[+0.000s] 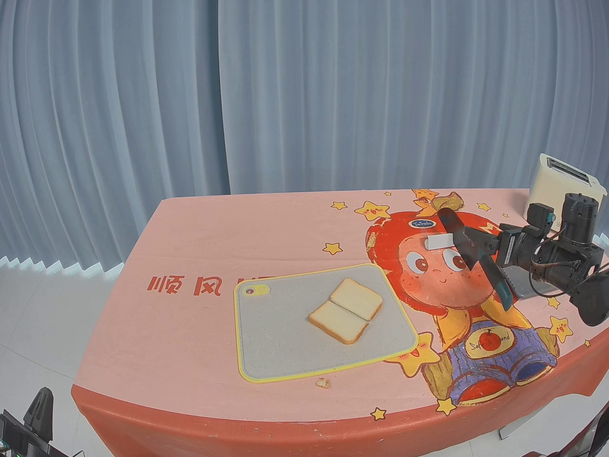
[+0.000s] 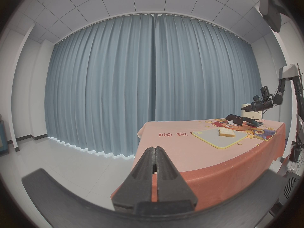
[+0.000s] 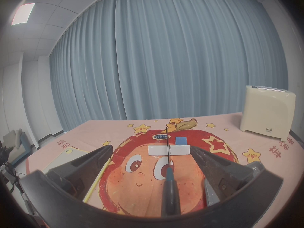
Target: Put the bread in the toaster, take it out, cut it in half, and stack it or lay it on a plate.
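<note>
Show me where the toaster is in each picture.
Head view: toaster at the table's far right corner.
Left wrist view: toaster far off, beyond the cutting board.
Right wrist view: toaster close, upright on the table.
Shared landmark: the yellow-rimmed cutting board.

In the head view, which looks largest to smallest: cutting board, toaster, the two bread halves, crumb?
1. cutting board
2. toaster, farther off and partly hidden, so unsure
3. near bread half and far bread half, alike
4. crumb
</note>
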Tool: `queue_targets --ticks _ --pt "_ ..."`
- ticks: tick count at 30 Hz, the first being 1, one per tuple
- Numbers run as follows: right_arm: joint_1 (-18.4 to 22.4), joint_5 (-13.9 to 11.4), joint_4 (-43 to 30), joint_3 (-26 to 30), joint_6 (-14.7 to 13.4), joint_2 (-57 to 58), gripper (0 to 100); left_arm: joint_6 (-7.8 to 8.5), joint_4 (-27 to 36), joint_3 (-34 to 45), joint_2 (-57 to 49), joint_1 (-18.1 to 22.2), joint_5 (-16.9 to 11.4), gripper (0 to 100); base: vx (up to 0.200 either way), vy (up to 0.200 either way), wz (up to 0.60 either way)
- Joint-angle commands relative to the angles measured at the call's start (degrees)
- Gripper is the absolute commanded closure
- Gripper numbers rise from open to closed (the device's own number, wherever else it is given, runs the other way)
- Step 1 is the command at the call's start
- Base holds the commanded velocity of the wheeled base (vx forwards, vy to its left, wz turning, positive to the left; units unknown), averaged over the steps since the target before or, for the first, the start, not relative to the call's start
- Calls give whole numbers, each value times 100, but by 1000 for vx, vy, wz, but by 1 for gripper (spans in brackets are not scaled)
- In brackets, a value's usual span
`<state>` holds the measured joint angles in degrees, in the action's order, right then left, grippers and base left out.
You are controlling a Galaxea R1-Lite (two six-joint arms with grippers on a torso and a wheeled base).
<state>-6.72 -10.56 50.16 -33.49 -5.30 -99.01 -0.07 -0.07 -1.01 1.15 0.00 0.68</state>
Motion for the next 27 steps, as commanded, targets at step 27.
queue_targets --ticks 27 --pt "-1069 80 -42 211 12 980 0 -1 -1 101 8 0 2 100 0 0 0"
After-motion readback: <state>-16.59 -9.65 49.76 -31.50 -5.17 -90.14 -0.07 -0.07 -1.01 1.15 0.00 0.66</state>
